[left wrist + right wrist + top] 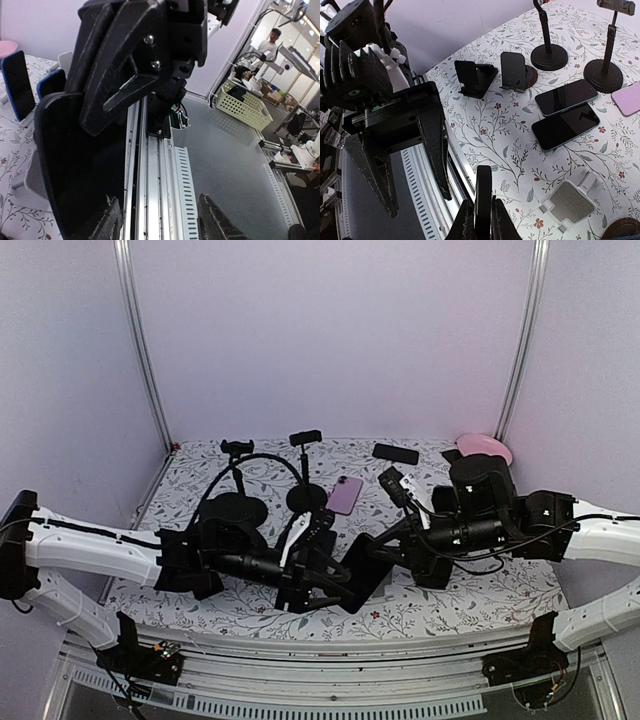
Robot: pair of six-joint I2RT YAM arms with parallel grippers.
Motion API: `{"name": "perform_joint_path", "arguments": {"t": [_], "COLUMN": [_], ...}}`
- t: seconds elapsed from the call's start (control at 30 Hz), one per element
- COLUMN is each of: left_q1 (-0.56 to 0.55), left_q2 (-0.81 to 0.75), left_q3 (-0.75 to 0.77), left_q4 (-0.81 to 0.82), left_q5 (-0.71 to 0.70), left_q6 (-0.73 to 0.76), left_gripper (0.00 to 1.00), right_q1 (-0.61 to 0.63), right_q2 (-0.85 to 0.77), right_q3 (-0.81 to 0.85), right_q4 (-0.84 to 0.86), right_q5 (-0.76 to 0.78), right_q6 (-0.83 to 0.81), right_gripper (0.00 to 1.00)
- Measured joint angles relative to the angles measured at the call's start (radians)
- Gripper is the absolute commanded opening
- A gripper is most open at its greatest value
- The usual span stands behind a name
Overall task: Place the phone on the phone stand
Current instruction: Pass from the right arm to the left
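My right gripper point(482, 207) is shut on a black phone point(483, 190), which shows edge-on between its fingers. In the top view the held phone point(366, 578) hangs over the table's near middle, with the right gripper point(380, 558) above it. My left gripper point(312, 588) is right beside it, open. In the left wrist view the phone point(80, 165) fills the left side, against the left finger point(111, 222); nothing lies between the two fingers. Two low black phone stands point(475, 77) point(514, 72) stand on the floral cloth.
Two tall pole stands point(547, 50) point(605, 70) rise at the back. Two dark phones point(566, 96) point(565, 126) and a pink phone point(344, 494) lie flat. A white stand point(567, 202) sits near the front, a pink plate point(485, 448) at the back right.
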Motion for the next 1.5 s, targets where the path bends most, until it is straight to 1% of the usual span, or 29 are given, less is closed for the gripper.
{"name": "perform_joint_path", "arguments": {"t": [0.03, 0.27, 0.37, 0.53, 0.63, 0.77, 0.93, 1.03, 1.13, 1.2, 1.23, 1.3, 1.33, 1.37, 1.4, 1.43, 1.5], "left_q1": [0.0, 0.003, 0.023, 0.092, 0.116, 0.119, 0.119, 0.119, 0.118, 0.116, 0.113, 0.111, 0.11, 0.109, 0.108, 0.108, 0.106], "left_q2": [0.015, 0.1, 0.1, 0.068, 0.057, 0.099, 0.178, 0.221, 0.251, 0.264, 0.265, 0.27, 0.27, 0.27, 0.27, 0.27, 0.27], "left_q3": [0.013, 0.085, 0.09, 0.09, 0.105, 0.172, 0.234, 0.264, 0.279, 0.281, 0.281, 0.282, 0.282, 0.282, 0.282, 0.281, 0.277], "left_q4": [-0.007, -0.063, -0.069, -0.075, -0.091, -0.134, -0.163, -0.183, -0.195, -0.2, -0.201, -0.203, -0.203, -0.201, -0.2, -0.194, -0.177], "left_q5": [0.014, 0.095, 0.134, 0.188, 0.214, 0.24, 0.276, 0.296, 0.317, 0.329, 0.33, 0.346, 0.351, 0.354, 0.356, 0.356, 0.343], "left_q6": [0.003, 0.029, 0.035, 0.038, 0.047, 0.07, 0.092, 0.1, 0.105, 0.109, 0.109, 0.122, 0.124, 0.125, 0.125, 0.124, 0.112], "left_gripper": [0.46, 0.43, 0.43, 0.42, 0.4, 0.35, 0.25, 0.21, 0.13, 0.03, 0.0, 0.0, 0.0, 0.0, 0.0, 0.0, 0.0], "right_q1": [0.0, 0.0, 0.0, 0.0, 0.0, 0.0, 0.0, 0.0, 0.0, 0.0, 0.0, 0.0, 0.0, 0.0, 0.0, 0.0, 0.0], "right_q2": [-0.001, -0.005, -0.014, -0.047, -0.063, -0.064, -0.064, -0.063, -0.06, -0.054, -0.05, -0.046, -0.046, -0.045, -0.045, -0.044, -0.042], "right_q3": [0.0, 0.0, 0.0, 0.0, 0.0, 0.0, 0.0, 0.0, 0.0, 0.0, 0.0, 0.001, 0.003, 0.006, 0.011, 0.013, 0.014], "right_q4": [-0.01, -0.056, -0.079, -0.098, -0.102, -0.109, -0.126, -0.127, -0.129, -0.133, -0.137, -0.144, -0.149, -0.154, -0.159, -0.162, -0.161], "right_q5": [-0.003, -0.027, -0.029, -0.037, -0.054, -0.075, -0.097, -0.104, -0.107, -0.107, -0.107, -0.113, -0.115, -0.114, -0.114, -0.111, -0.085], "right_q6": [-0.005, -0.035, -0.05, -0.062, -0.072, -0.088, -0.106, -0.117, -0.126, -0.133, -0.136, -0.14, -0.141, -0.14, -0.14, -0.139, -0.128], "right_gripper": [0.02, 0.02, 0.02, 0.02, 0.02, 0.02, 0.02, 0.02, 0.02, 0.02, 0.02, 0.02, 0.04, 0.11, 0.32, 0.41, 0.56]}}
